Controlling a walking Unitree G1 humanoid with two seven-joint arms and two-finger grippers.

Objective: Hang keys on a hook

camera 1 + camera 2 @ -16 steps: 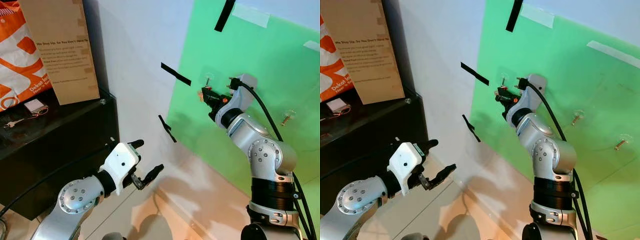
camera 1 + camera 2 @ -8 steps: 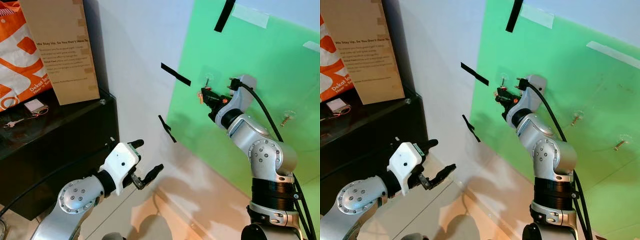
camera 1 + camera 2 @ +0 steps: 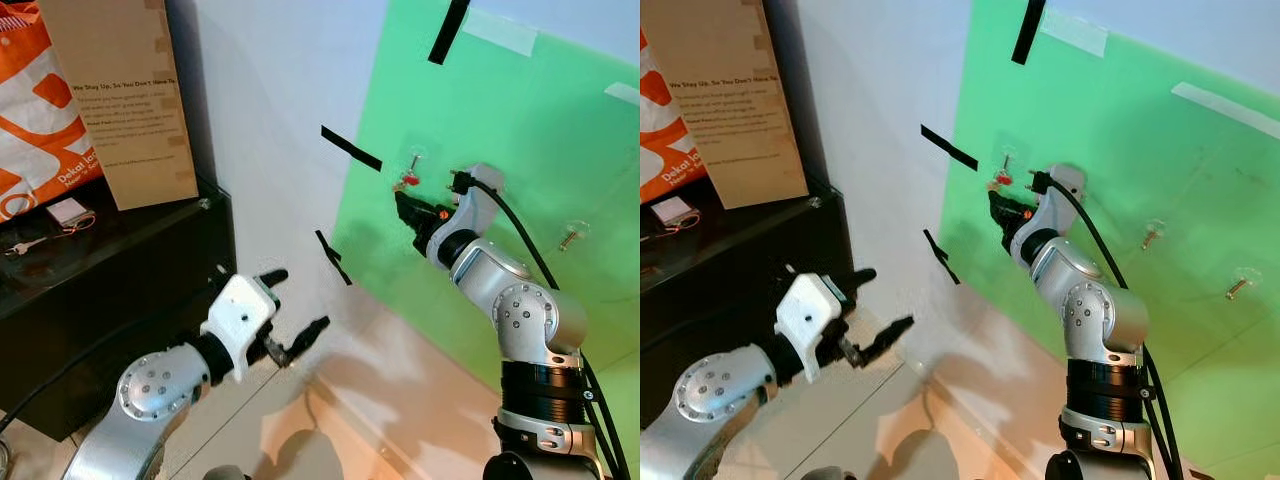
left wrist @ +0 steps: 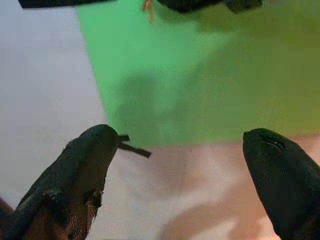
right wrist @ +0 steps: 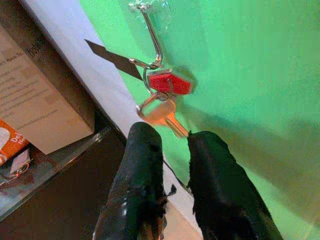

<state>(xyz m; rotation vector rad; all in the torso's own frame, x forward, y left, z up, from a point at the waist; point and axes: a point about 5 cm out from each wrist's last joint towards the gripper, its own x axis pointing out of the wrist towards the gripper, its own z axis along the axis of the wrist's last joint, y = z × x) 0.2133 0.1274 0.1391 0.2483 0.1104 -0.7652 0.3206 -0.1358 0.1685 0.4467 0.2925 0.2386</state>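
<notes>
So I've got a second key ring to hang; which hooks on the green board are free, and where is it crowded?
Two small metal hooks stand bare toward the board's right: one mid-board, one further right. The leftmost hook is crowded: the red-tagged keys hang there, with the right gripper just below them.

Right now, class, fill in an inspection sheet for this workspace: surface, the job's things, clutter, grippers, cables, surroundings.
Surface: green board on a white wall.
Job's things: keys with a red tag hang from the hook.
Clutter: paper bag, orange bag and a small white item on the black cabinet.
Grippers: right gripper just below the keys, fingers slightly apart; left gripper open, low, idle.
Cables: black cable along the right arm.
Surroundings: black tape strips; two more hooks further right.
</notes>
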